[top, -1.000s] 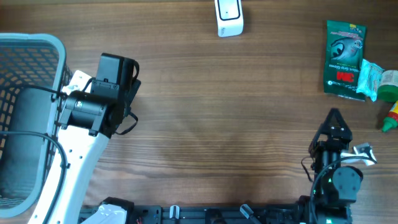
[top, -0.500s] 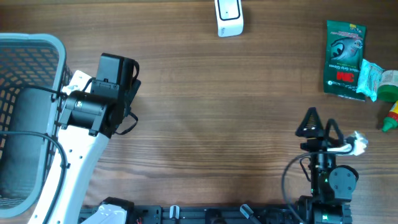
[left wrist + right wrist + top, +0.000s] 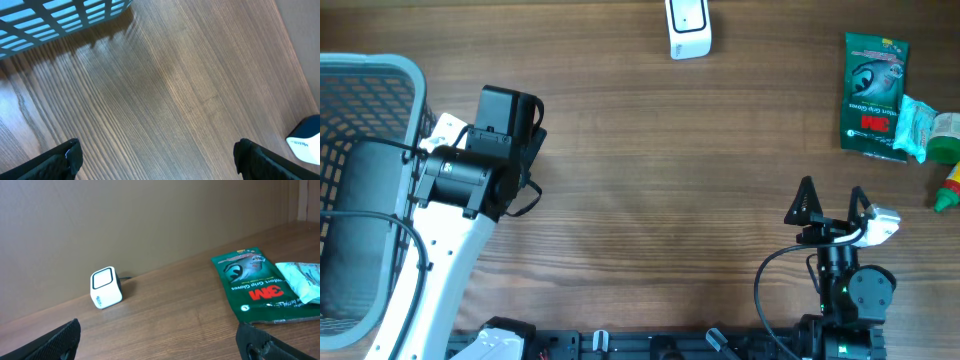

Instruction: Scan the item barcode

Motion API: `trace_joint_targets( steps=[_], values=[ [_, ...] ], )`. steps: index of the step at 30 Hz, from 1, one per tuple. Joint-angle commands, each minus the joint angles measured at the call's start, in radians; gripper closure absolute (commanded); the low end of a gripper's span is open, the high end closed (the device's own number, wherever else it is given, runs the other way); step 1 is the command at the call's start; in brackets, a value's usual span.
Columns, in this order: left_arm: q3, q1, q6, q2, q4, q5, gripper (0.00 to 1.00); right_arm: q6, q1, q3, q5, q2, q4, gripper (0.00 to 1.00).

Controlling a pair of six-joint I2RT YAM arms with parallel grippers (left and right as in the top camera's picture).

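A white cube-shaped barcode scanner [image 3: 688, 28] stands at the table's far edge, near the middle; it also shows in the right wrist view [image 3: 106, 288] and at the corner of the left wrist view [image 3: 306, 141]. A green 3M glove pack [image 3: 876, 95] lies flat at the far right [image 3: 255, 282], with a pale green packet [image 3: 925, 122] overlapping its right side. My right gripper [image 3: 832, 195] is open and empty near the front right, well short of the pack [image 3: 159, 330]. My left gripper [image 3: 156, 152] is open over bare wood beside the basket.
A grey-blue mesh basket [image 3: 370, 70] fills the left edge, its rim close to my left arm [image 3: 470, 175]. A red and yellow bottle with a green tip [image 3: 950, 170] lies at the right edge. The table is brown wood [image 3: 670, 180].
My right gripper has turned and shifted slightly left, so its spread fingers now point toward the far side. The left arm and all objects have not moved.
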Motion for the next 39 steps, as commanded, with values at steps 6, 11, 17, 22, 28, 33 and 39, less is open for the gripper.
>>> trace_joint_targets(
  steps=[6, 11, 17, 22, 28, 33, 39],
  values=[
    [-0.001, 0.004, 0.008, -0.013, -0.001, -0.027, 0.00, -0.019, 0.001, -0.003, -0.016, -0.010, 0.002, 0.00],
    [-0.001, 0.004, 0.008, -0.013, -0.002, -0.028, 0.00, -0.019, 0.001, -0.003, -0.016, -0.010, 0.002, 0.00],
    [-0.005, -0.030, 0.012, -0.061, 0.066, 0.024, 0.00, -0.018, 0.001, -0.003, -0.016, -0.010, 0.002, 0.00],
    [-0.124, -0.080, 0.278, -0.232, 0.354, 0.026, 0.00, -0.019, 0.001, -0.003, -0.016, -0.010, 0.002, 0.00],
    [-0.456, -0.007, 0.365, -0.538, 0.578, 0.126, 0.00, -0.019, 0.001, -0.003, -0.016, -0.010, 0.002, 0.00],
    [-0.741, 0.089, 0.515, -0.807, 0.806, 0.293, 0.00, -0.019, 0.001, -0.003, -0.016, -0.010, 0.002, 0.00],
    [-1.012, 0.163, 0.636, -1.093, 1.003, 0.427, 0.00, -0.019, 0.001, -0.003, -0.016, -0.010, 0.002, 0.00]
  ],
)
